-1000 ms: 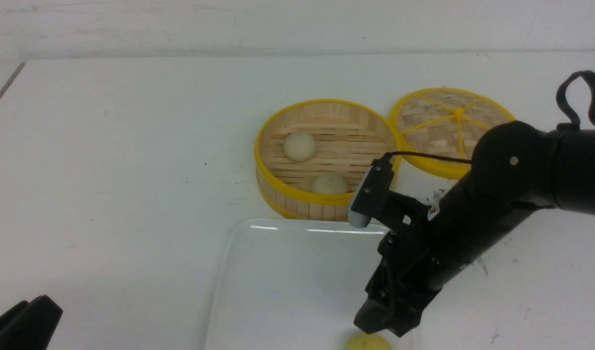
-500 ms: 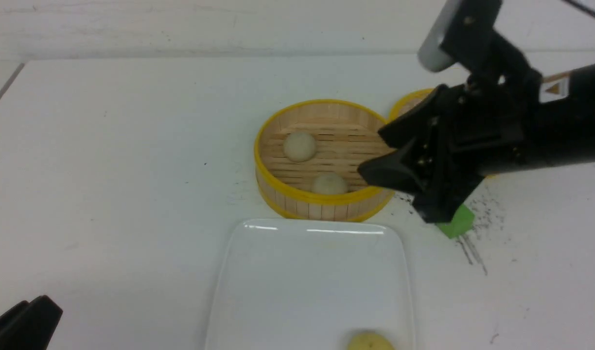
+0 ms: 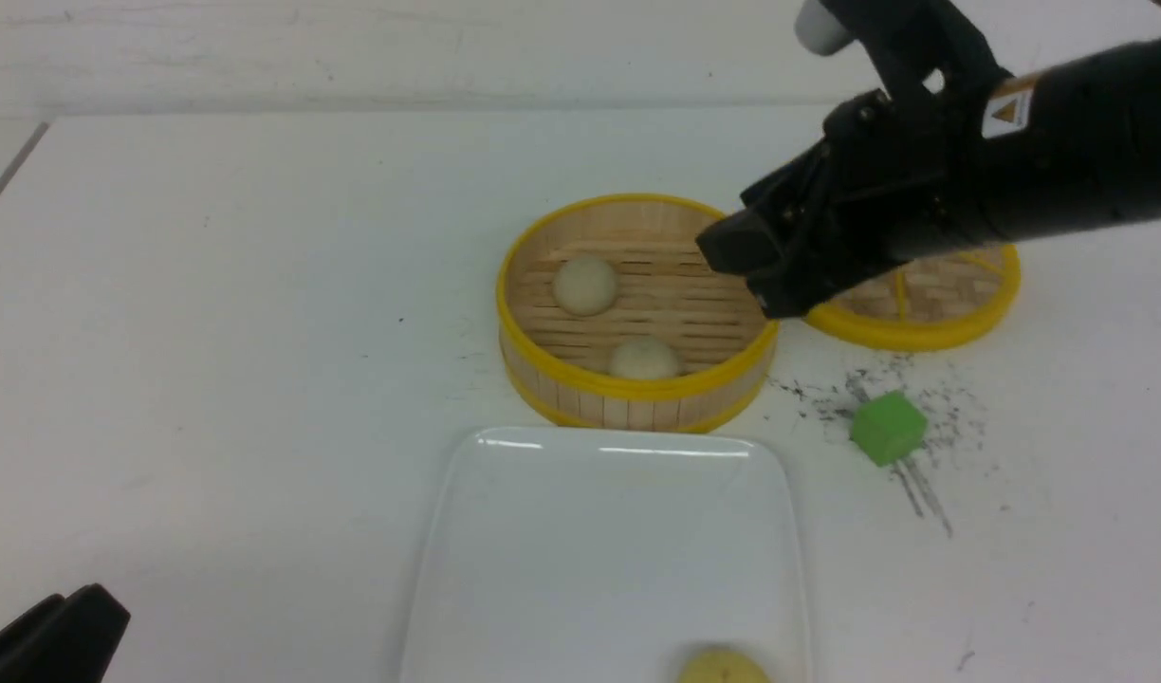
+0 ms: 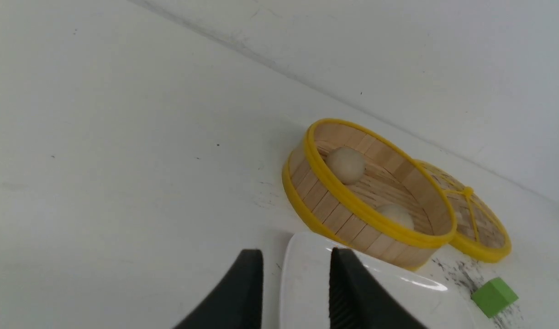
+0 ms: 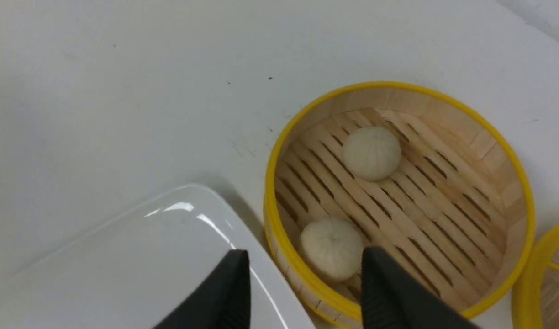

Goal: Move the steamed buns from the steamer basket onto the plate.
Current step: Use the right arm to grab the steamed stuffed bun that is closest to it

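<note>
1. Left end effector [image 4: 295, 269] sits low at the desk's [image 3: 211, 332] 7 o'clock corner. Its jaws are partly apart with nothing in them. I'd leave it parked.
2. Basket [image 3: 628, 391] is mid-desk and holds two off-white ones. The far bun [image 3: 585, 285] is at 10 o'clock on the slats, and the near bun [image 3: 644, 360] is at 6 o'clock, tight to the wall.
3. Plate [image 3: 562, 550] is at the basket's 6 o'clock, just beside it. The yellow bun [image 3: 723, 667] lies at the plate's 5 o'clock edge.
4. Right end effector [image 3: 744, 270] hangs above the basket's 3 o'clock rim, jaws wide and empty. In its wrist view the near bun sits between the fingers.
5. So that one is probably next. Come straight down and keep the wall-side finger off the rim. Squeeze gently, since it looks squishy. Lift clear of the rim before swinging to the plate, and set it down away from the yellow bun.
6. Lid [image 3: 931, 304] is at the basket's 3 o'clock and the cube [image 3: 887, 429] at 4 o'clock. Ignore both.
7. Count: three buns (two in the basket, one plated), one basket, one plate, one lid, one cube.
</note>
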Available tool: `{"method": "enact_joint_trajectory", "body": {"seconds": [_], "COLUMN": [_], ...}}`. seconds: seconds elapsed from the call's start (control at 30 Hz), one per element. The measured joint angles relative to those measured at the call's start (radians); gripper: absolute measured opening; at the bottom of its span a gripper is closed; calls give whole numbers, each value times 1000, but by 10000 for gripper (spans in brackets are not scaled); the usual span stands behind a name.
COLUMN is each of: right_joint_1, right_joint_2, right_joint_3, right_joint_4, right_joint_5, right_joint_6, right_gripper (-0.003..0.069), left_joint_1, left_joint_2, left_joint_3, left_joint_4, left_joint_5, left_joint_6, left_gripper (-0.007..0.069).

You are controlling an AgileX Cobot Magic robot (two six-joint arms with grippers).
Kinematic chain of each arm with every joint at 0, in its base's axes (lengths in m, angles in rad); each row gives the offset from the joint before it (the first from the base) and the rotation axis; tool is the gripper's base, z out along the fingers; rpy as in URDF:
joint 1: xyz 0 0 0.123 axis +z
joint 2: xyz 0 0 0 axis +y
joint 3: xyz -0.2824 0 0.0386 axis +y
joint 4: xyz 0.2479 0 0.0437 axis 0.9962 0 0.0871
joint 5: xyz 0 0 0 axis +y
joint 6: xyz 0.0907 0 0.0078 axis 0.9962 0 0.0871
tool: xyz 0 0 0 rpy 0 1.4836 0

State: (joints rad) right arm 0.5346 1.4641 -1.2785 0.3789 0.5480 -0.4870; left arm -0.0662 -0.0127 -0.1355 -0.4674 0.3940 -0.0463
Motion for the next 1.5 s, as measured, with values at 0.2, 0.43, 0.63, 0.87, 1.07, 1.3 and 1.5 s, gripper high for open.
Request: {"method": "enact_joint_trajectory", "body": {"seconds": [0.2, 0.43, 0.63, 0.87, 1.07, 1.3, 1.5], "right_joint_1": [-38, -39, -39, -39, -39, -39, -39], "right_joint_2": [152, 309, 418, 470, 480, 511, 548], "right_joint_3": [-115, -186, -202, -202, -203, -204, -204], "right_joint_4": [-5, -6, -3, 18, 54, 72, 73], "right_joint_5": [122, 138, 99, 18, -39, -65, -76], "right_joint_6": [17, 18, 14, 12, 10, 10, 10], "right_gripper": [347, 347, 347, 347, 347, 347, 347], "left_joint_1": [0, 0, 0, 0, 0, 0, 0], "left_joint_2": [0, 0, 0, 0, 0, 0, 0], "left_joint_3": [0, 0, 0, 0, 0, 0, 0], "left_joint_4": [0, 0, 0, 0, 0, 0, 0], "left_joint_5": [10, 13, 14, 14, 14, 14, 14], "left_joint_6": [0, 0, 0, 0, 0, 0, 0], "left_gripper": [241, 241, 241, 241, 241, 241, 241]}}
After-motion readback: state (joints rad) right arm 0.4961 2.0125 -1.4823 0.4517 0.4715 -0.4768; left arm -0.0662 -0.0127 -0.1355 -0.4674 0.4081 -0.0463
